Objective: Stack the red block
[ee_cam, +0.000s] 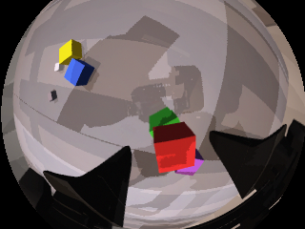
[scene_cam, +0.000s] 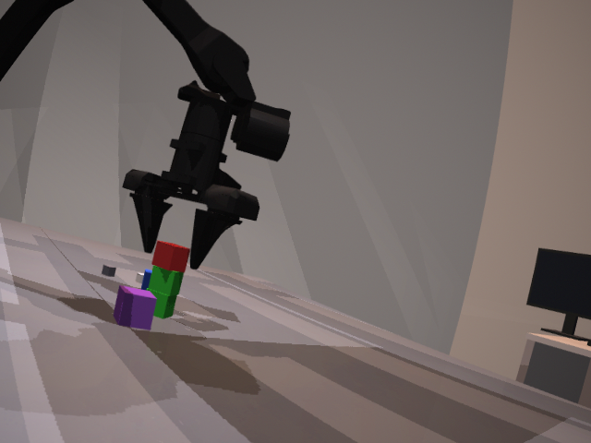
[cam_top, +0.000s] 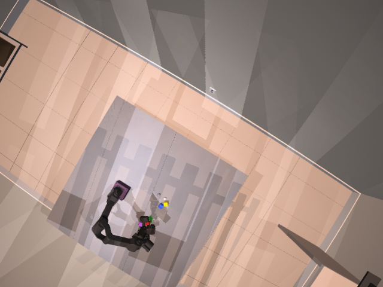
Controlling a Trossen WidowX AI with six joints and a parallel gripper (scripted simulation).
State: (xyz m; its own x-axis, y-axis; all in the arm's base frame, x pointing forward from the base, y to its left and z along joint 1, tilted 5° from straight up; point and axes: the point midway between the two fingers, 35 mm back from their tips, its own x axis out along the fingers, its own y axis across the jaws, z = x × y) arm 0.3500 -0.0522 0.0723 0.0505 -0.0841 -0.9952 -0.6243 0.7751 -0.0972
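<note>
Grey tabletop point(cam_top: 123, 163) point(scene_cam: 305, 410) point(ee_cam: 124, 62) under scattered blocks

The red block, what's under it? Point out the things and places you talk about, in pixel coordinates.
Under the red block point(scene_cam: 170, 257) point(ee_cam: 175, 155) point(cam_top: 147, 223) is a tower of two green blocks point(scene_cam: 164, 292) point(ee_cam: 163, 119) point(cam_top: 150, 218). The red block's underside and the face it covers can't be seen.

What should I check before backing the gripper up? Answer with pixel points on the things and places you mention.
1. Gripper point(scene_cam: 171, 259) point(ee_cam: 172, 144) released: ok, fingers open, standing off both sides of the red block point(scene_cam: 170, 256) point(ee_cam: 175, 154).
2. Red block on the green tower point(scene_cam: 164, 291) point(ee_cam: 163, 118): ok, sitting on the upper green block.
3. Tower upright: ok, both green blocks stacked.
4. Purple block point(scene_cam: 136, 307) point(ee_cam: 190, 168) clear of the fingers: ok, it lies below them.
5. Stack steady once the gripper leaves: cannot tell.
</note>
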